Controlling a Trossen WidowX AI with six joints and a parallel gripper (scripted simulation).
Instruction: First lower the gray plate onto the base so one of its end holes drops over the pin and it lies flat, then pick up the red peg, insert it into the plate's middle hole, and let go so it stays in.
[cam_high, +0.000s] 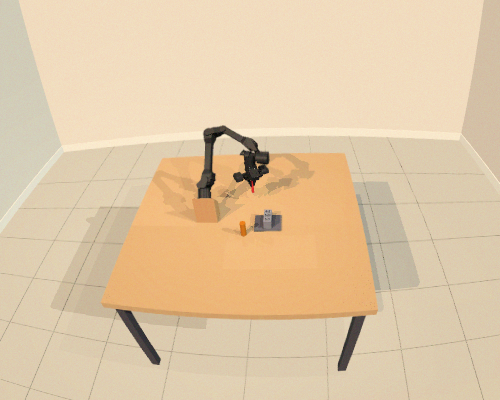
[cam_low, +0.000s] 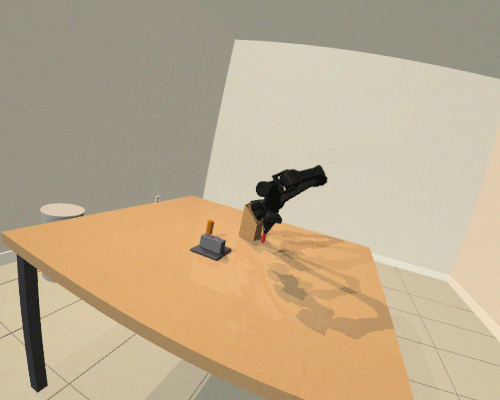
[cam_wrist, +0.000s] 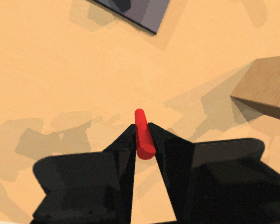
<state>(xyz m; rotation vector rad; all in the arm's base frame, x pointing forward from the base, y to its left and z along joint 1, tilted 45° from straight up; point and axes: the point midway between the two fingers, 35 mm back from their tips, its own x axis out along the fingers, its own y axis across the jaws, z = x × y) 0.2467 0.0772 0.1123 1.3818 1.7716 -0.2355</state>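
Note:
My gripper (cam_high: 252, 183) (cam_low: 265, 232) (cam_wrist: 141, 127) is shut on the red peg (cam_high: 253, 189) (cam_low: 263, 239) (cam_wrist: 145, 146). The peg points down between the fingertips, and its lower end seems to be a little above the table. The dark base (cam_high: 276, 228) (cam_low: 198, 250) (cam_wrist: 152, 19) stands nearer the table's front than the gripper in the top view. The gray plate (cam_high: 268, 213) (cam_low: 213, 237) lies level on top of the base's raised block, with holes showing in its top. The pin and the exact seam between plate and block are too small to tell.
An upright orange cylinder (cam_high: 243, 228) (cam_low: 210, 226) stands beside the base. A brown block (cam_high: 206, 211) (cam_low: 249, 223) (cam_wrist: 261, 82) stands in front of the arm's foot and shows at the right in the wrist view. All stand on the wooden table (cam_high: 175, 270) (cam_low: 125, 265).

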